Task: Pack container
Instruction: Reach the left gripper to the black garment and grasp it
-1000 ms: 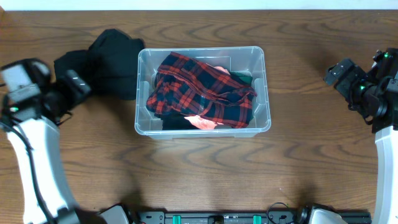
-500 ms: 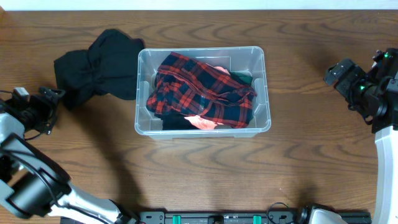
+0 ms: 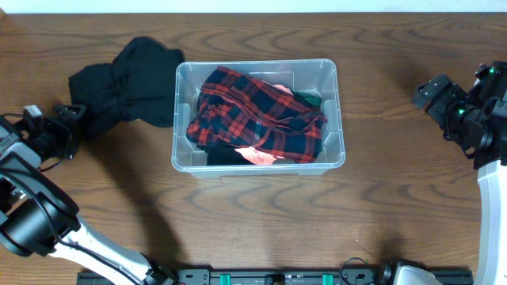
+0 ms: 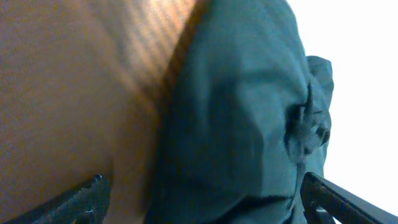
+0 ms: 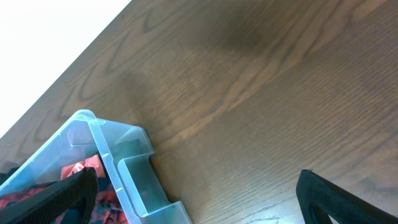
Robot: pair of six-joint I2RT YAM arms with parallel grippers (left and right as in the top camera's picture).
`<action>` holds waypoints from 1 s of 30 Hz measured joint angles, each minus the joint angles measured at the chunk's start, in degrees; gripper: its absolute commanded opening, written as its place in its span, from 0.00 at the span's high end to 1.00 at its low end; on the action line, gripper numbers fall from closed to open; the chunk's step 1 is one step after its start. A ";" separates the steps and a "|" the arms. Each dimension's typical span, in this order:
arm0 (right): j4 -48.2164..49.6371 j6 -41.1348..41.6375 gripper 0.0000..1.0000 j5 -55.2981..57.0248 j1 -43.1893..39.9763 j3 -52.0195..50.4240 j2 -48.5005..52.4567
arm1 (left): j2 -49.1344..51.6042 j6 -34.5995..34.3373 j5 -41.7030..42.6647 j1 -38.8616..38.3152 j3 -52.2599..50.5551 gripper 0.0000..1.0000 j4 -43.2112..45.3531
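Dark brown wood-grain table (image 3: pixel 253 222) fills the view left to right, evenly lit with soft shadows (image 3: pixel 146 214) near left, and a bright white strip (image 3: pixel 253 5) runs beyond its far edge.

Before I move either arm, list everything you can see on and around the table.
Table: one, brown wood, under everything.
Bin: one, clear plastic, middle of the table.
Plaid cloth: one, red and black, piled on top inside the bin.
Pink cloth: one, coral pink, peeking out under the plaid inside the bin.
Green cloth: one, dark green, partly hidden in the bin's back right corner.
Black cloth: one, black, bunched on the table against the bin's left wall.
Left pincer: one, black, open and empty, just left of the black cloth.
Right pincer: one, black, open and empty, right of the bin and apart from it.
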 measured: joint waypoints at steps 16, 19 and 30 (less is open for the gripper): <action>0.00 0.00 0.01 0.00 0.00 0.00 0.00 | 1.18 -1.84 -0.22 -3.21 -0.02 0.63 1.01; 0.00 0.00 0.01 0.00 0.00 0.00 0.00 | 1.18 0.35 2.38 -2.99 -0.02 0.79 1.09; 0.00 0.00 0.01 0.00 0.00 0.00 0.00 | -1.07 -1.38 23.21 -1.36 0.66 0.94 1.79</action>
